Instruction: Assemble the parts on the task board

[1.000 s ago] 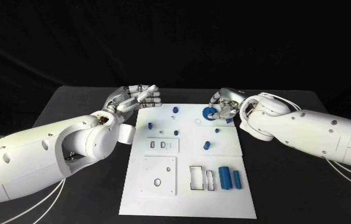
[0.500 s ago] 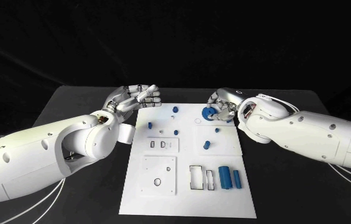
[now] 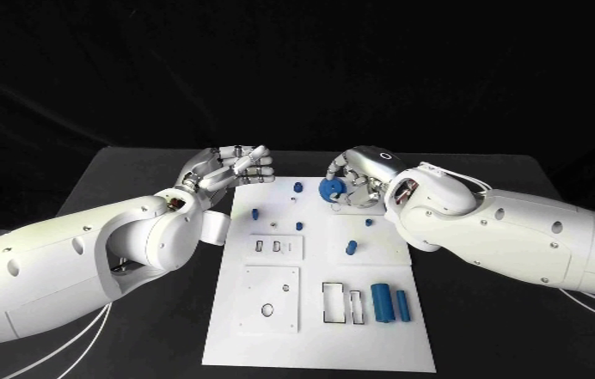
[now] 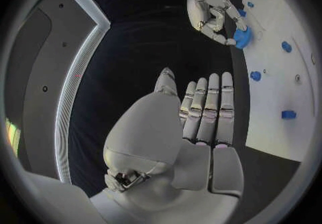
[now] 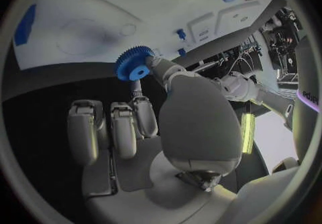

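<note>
**A:** Right hand [image 3: 353,179] first: you have the gear [image 3: 331,190] pinched between thumb and a finger, the rest of the fingers loose beside it. It sits above the far end of the board [image 3: 316,345], not seated on anything I can make out.

**B:** And your left hand [image 3: 232,168]?

**A:** Holding nothing. Fingers nearly straight, hovering off the board's far left corner, apart from every part.

**B:** Nearest you?

**A:** Two cylinders [image 3: 388,301] lying side by side at the near right, next to a rectangular slot [image 3: 339,301]. Farther up, a small part [image 3: 351,245] lies flat, and a few pegs [image 3: 299,223] stand mid-board.

**B:** What could go wrong for you here?

**A:** My guess: the grip is only on the gear's rim, so if you tilt your wrist while lowering, the gear may twist out and drop. Your forearm also hangs over the board's right side; sweep it low and you could knock the pegs or roll the cylinders. I can't tell where the gear's post is, so check that before you descend.
</note>
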{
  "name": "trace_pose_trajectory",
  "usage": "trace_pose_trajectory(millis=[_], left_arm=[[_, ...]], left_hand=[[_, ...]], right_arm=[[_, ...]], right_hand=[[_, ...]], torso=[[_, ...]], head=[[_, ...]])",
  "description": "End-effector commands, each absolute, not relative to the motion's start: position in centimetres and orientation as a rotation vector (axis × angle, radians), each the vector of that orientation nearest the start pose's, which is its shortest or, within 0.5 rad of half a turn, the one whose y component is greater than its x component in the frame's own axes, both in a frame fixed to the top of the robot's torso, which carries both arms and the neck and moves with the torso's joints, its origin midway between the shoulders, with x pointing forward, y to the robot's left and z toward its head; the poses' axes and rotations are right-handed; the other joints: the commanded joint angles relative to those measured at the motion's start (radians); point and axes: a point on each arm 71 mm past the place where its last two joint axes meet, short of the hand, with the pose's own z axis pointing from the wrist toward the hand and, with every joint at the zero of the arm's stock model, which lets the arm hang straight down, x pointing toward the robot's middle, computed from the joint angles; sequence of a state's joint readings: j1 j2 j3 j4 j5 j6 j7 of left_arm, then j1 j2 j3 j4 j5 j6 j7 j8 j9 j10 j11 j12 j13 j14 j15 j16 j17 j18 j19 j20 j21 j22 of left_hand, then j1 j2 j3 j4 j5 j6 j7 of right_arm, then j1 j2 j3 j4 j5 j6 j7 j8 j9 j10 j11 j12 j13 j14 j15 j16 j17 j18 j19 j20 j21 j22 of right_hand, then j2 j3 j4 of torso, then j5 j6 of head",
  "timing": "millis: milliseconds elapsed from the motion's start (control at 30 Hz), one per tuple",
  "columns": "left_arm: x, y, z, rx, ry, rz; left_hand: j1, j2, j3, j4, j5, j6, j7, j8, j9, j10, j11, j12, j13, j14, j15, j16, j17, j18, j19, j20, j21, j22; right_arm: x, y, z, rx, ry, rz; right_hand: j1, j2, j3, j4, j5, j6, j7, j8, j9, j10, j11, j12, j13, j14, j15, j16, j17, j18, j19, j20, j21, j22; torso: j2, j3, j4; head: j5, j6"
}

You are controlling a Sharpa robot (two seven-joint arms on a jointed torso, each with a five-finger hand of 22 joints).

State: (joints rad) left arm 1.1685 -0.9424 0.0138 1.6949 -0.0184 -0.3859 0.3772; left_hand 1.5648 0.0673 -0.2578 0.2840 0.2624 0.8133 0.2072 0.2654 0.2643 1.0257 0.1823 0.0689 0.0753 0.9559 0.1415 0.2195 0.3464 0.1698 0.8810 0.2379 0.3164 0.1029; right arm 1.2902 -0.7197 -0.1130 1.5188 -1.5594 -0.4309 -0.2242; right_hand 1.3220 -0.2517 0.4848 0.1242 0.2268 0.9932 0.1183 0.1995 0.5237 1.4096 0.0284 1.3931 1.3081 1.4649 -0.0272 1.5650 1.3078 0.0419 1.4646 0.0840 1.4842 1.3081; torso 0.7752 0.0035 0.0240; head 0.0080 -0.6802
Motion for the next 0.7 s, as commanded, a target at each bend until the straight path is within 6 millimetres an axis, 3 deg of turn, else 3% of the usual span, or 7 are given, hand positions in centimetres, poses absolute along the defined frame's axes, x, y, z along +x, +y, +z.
trace_pose_trajectory(millis=[33, 200, 367, 700], left_arm=[[45.9, 20.8, -15.9, -1.117, 1.401, -1.587], [45.9, 20.7, -15.9, -1.116, 1.401, -1.590], [45.9, 20.8, -15.9, -1.115, 1.398, -1.589], [45.9, 20.6, -15.9, -1.114, 1.400, -1.593]], left_hand=[[-0.003, 0.011, -0.008, 0.001, -0.004, -0.010, 0.012, -0.006, 0.002, -0.009, 0.001, -0.003, 0.000, -0.009, 0.001, -0.006, 0.002, 0.007, -0.005, 0.005, -0.006, -0.001], [-0.003, 0.011, -0.008, 0.001, -0.005, -0.010, 0.012, -0.006, 0.002, -0.010, 0.001, -0.003, 0.000, -0.010, 0.001, -0.006, 0.002, 0.007, -0.005, 0.005, -0.006, -0.001], [-0.003, 0.011, -0.008, 0.001, -0.005, -0.010, 0.012, -0.006, 0.002, -0.010, 0.001, -0.003, 0.000, -0.010, 0.001, -0.006, 0.002, 0.007, -0.005, 0.006, -0.006, -0.002], [-0.003, 0.012, -0.009, 0.001, -0.005, -0.010, 0.012, -0.006, 0.002, -0.010, 0.001, -0.003, 0.000, -0.010, 0.001, -0.007, 0.002, 0.007, -0.006, 0.006, -0.006, -0.002]], right_arm=[[48.6, -12.7, -15.1, -0.298, 1.426, 0.595], [48.5, -10.8, -15.0, -0.324, 1.404, 0.607], [48.6, -9.2, -15.3, -0.342, 1.404, 0.617], [49.0, -7.0, -17.3, -0.362, 1.445, 0.623]], right_hand=[[-0.009, 0.001, 0.009, -0.001, 0.004, 0.021, -0.013, 0.002, 0.013, 0.006, 0.000, 0.006, 0.064, 0.106, -0.007, 0.006, 0.263, -0.015, 0.035, -0.007, 0.007, 0.181], [-0.010, 0.001, 0.010, -0.001, 0.005, 0.021, -0.013, 0.002, 0.013, 0.007, 0.000, 0.007, 0.066, 0.106, -0.007, 0.006, 0.263, -0.016, 0.037, -0.007, 0.009, 0.183], [-0.010, 0.001, 0.010, -0.001, 0.005, 0.021, -0.013, 0.002, 0.013, 0.007, 0.000, 0.007, 0.066, 0.106, -0.007, 0.006, 0.263, -0.016, 0.038, -0.007, 0.010, 0.184], [-0.013, 0.000, 0.012, -0.001, 0.004, 0.021, -0.013, 0.001, 0.012, 0.007, 0.000, 0.007, 0.066, 0.106, -0.008, 0.006, 0.263, -0.016, 0.038, -0.007, 0.010, 0.184]], torso=[[0.002, -0.0006, 0.0027], [0.002, -0.0026, 0.0056], [0.003, -0.0013, 0.0014], [0.003, -0.0009, 0.0034]], head=[[-0.002, 0.000], [-0.001, -0.001], [0.004, -0.002], [0.006, -0.006]])
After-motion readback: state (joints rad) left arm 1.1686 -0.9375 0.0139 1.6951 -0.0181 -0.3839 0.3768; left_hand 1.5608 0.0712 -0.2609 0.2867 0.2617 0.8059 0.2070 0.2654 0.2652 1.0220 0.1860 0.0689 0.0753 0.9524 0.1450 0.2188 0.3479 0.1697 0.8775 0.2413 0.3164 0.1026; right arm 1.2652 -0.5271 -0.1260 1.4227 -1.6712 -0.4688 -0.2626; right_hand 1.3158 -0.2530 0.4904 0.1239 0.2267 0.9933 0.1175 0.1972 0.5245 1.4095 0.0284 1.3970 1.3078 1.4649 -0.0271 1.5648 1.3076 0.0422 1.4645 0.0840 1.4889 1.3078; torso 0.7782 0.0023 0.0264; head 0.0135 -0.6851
